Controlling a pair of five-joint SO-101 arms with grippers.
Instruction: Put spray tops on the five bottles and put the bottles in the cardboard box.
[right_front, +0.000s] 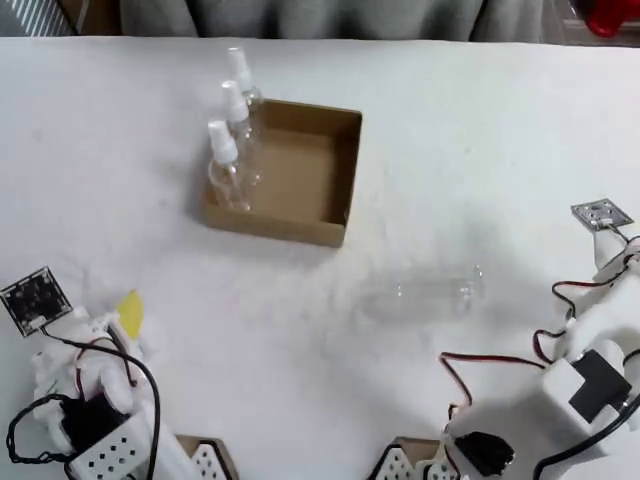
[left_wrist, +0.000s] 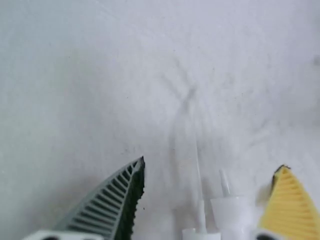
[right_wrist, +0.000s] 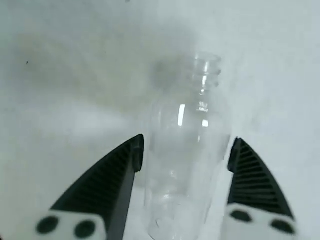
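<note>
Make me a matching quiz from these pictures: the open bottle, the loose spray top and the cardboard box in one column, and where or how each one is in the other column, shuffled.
Column one:
1. clear uncapped plastic bottle
2. loose white spray top with a thin tube
3. brown cardboard box

Column two:
A. holds clear capped bottles standing upright
B. lies on its side on the white table
C. sits between the fingers of the left tool

Pairs: 1-B, 2-C, 3-A.
</note>
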